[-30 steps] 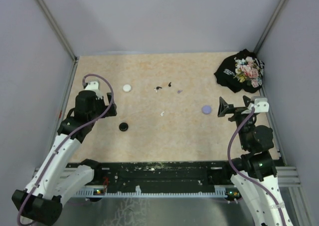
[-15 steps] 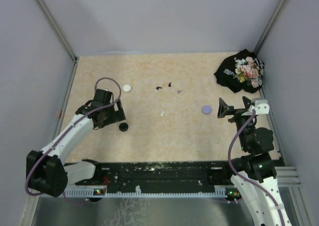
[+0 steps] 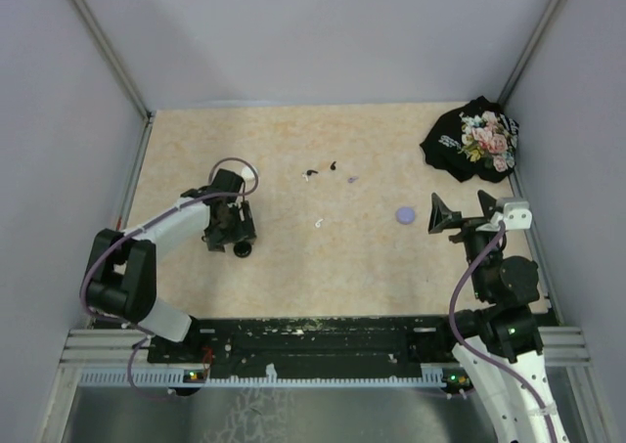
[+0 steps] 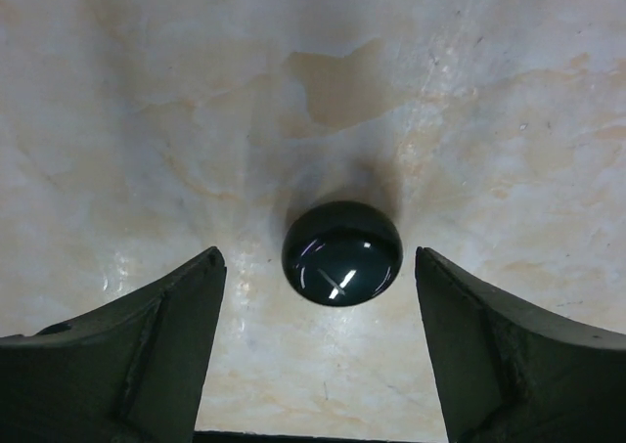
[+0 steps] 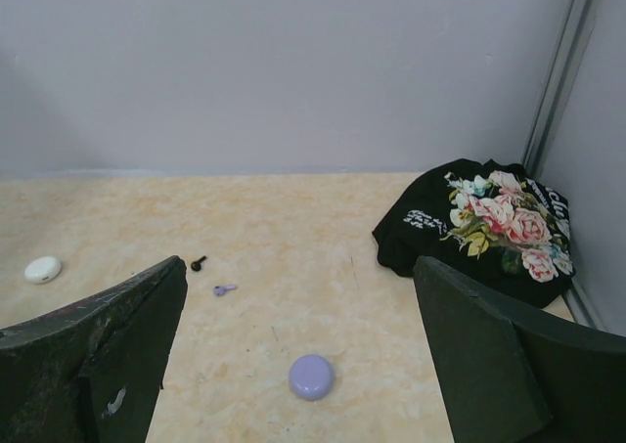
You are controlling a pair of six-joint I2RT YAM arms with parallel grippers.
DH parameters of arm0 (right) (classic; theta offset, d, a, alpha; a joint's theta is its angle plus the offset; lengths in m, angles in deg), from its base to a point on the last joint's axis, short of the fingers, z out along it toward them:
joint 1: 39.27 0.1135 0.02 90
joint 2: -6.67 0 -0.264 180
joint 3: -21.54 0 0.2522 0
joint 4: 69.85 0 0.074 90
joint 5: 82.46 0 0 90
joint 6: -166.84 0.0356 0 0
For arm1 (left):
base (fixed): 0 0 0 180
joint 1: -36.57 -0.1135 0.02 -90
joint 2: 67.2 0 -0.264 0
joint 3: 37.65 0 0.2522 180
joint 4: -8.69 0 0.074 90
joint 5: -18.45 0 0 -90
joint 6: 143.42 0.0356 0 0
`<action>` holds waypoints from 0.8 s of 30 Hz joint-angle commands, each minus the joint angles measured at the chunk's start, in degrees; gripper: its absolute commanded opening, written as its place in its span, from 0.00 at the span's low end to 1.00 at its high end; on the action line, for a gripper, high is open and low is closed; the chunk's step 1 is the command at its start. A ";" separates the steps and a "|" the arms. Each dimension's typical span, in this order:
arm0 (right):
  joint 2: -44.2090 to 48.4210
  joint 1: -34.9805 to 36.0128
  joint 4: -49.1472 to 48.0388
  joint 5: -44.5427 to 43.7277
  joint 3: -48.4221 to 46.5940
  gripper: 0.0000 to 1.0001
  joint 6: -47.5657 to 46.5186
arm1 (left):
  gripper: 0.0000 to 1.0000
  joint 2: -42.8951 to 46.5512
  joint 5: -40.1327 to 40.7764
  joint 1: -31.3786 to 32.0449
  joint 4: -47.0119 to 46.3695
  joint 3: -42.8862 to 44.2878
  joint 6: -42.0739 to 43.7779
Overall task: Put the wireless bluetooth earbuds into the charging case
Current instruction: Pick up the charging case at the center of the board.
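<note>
- Lying loose mid-table, the earbuds (image 3: 319,222) are tiny irregular bits: two black, one purple, two white. None sits in a case.
- Black case (image 4: 342,253): glossy, round, domed, closed, flat on the table's left half.
- Left gripper (image 4: 318,267): matt black jaws spread either side of the black case, clear of it, gripping nothing.
- Lavender case (image 3: 405,213) and white case (image 5: 42,269): smooth closed discs.
- Right gripper (image 3: 455,213): jaws wide, empty, near the lavender case.
- Table (image 3: 293,277): mottled beige; crumpled black floral cloth (image 3: 474,140) in the far right corner.
</note>
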 commanded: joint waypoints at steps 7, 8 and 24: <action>0.49 0.62 -3.53 -0.71 0.08 0.98 0.03 | 0.66 -8.12 0.98 3.54 0.35 5.40 0.15; 0.45 0.58 -3.51 -0.71 0.04 0.98 0.04 | 0.66 -8.48 1.05 4.12 0.68 5.52 0.10; -6.59 0.60 -1.70 6.13 -3.01 0.98 4.75 | 0.49 -8.68 2.78 14.22 -3.53 10.30 8.81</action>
